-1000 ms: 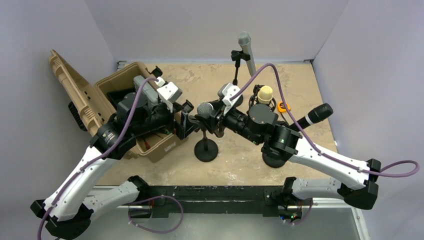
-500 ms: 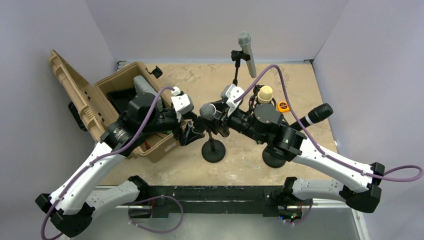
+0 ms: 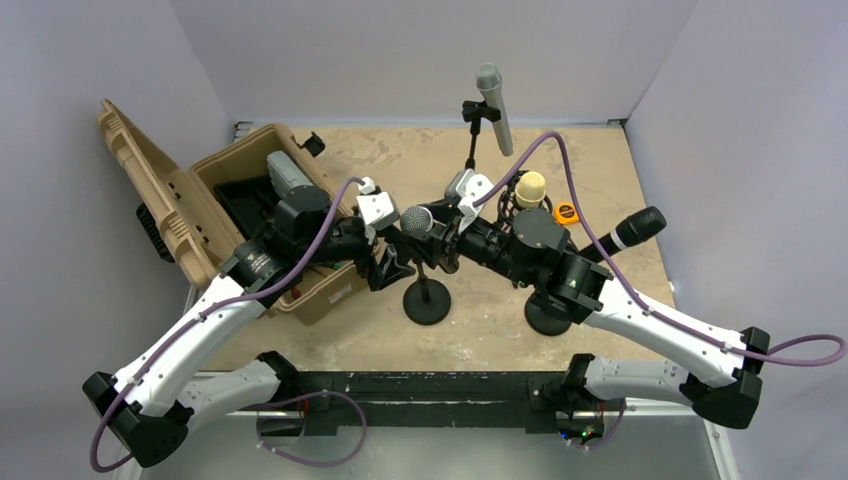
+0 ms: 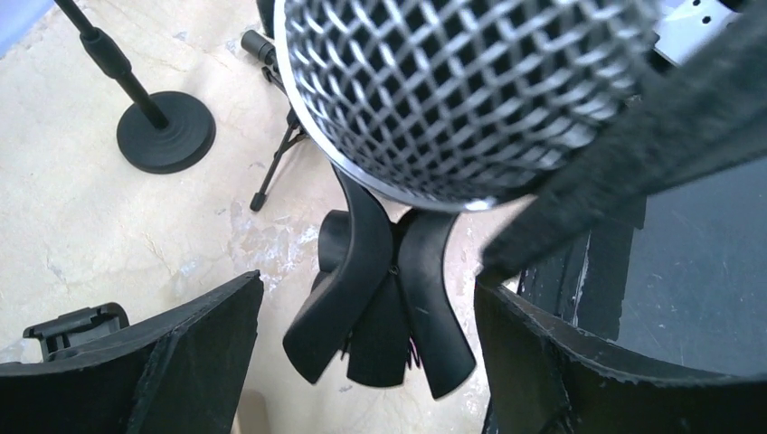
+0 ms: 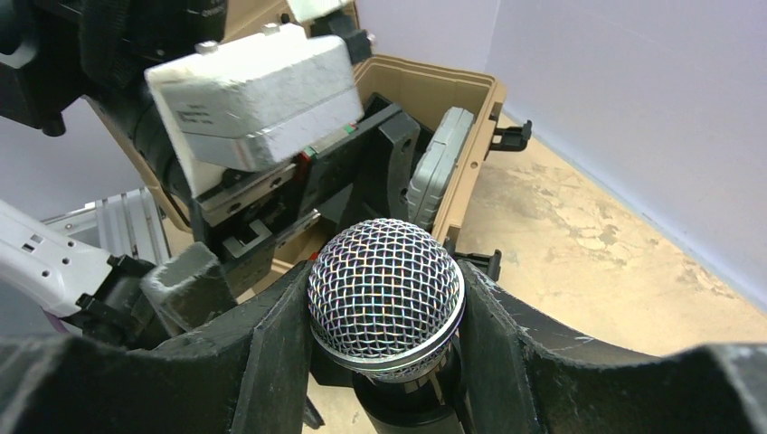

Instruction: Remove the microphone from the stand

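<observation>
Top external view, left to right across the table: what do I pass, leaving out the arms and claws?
Open tan case → mesh-headed microphone → tall grey microphone → yellow-headed microphone → small orange object → black microphone.

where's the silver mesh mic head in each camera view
Top external: mic head just left of centre.
Left wrist: mic head fills the top centre, very close.
Right wrist: mic head low centre.
Shared landmark: tan case, left of the head in top external, behind it in right wrist; only its latch and a bit of edge at lower left in left wrist.
</observation>
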Motion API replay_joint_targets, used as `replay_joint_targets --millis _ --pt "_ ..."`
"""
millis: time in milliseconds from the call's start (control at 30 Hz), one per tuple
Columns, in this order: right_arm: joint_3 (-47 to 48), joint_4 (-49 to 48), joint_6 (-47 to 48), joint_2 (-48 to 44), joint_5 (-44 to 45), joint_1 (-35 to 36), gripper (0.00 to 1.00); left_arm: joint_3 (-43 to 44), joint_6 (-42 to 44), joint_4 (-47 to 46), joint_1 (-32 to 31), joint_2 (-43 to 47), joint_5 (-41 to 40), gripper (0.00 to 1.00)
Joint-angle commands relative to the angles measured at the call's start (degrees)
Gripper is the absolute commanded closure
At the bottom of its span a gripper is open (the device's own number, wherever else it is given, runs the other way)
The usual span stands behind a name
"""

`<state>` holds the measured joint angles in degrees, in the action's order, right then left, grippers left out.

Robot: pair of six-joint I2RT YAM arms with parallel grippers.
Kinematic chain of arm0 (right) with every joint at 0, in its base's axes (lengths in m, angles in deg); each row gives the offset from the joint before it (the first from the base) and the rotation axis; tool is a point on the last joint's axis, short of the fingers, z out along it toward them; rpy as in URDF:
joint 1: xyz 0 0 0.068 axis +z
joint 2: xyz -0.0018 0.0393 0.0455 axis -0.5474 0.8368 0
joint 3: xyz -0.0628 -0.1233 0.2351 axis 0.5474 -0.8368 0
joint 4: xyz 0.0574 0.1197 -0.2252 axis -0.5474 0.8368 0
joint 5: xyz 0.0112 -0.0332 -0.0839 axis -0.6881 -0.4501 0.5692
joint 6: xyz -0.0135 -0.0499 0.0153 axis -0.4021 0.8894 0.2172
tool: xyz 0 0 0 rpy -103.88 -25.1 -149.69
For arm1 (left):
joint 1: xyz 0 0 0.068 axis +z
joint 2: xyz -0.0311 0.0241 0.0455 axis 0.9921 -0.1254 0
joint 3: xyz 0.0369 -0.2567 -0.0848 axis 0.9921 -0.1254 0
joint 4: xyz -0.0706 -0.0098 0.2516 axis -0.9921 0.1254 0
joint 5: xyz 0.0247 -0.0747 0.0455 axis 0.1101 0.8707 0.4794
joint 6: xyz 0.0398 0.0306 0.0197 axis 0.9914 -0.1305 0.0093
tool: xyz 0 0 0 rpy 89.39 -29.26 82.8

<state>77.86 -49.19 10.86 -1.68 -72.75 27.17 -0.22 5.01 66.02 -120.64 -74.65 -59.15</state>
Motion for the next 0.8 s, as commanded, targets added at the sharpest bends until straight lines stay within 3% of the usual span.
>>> replay_joint_targets --millis 0,133,233,267,367,767 --pt "0.3 -6.0 0.8 -1.7 -1.1 -0.2 1.0 1.1 -0.4 -4.6 0.3 -1.8 0.8 0.16" --pt "0.3 -6.1 0.9 -2.3 -1.1 -0.2 1.0 1.3 -0.7 -5.4 0.3 -2.5 1.3 0.21" --pt "-0.1 -6.3 0.9 -2.8 -1.0 -0.3 1.0 2.2 0.4 -3.4 0.4 -3.3 1.2 0.37" --pt "-0.2 -6.4 0.9 -2.8 -1.0 -0.3 1.0 2.7 0.7 -2.8 0.4 -3.6 1.2 0.48" --pt "-0.7 -6.9 1.0 -2.9 -0.7 -0.3 1.0 4.4 2.3 1.0 0.4 -4.7 0.3 0.98" --pt "1.6 -11.0 1.3 -4.3 -0.9 -0.3 1.0 3.6 2.9 3.5 0.3 -5.7 0.9 1.0"
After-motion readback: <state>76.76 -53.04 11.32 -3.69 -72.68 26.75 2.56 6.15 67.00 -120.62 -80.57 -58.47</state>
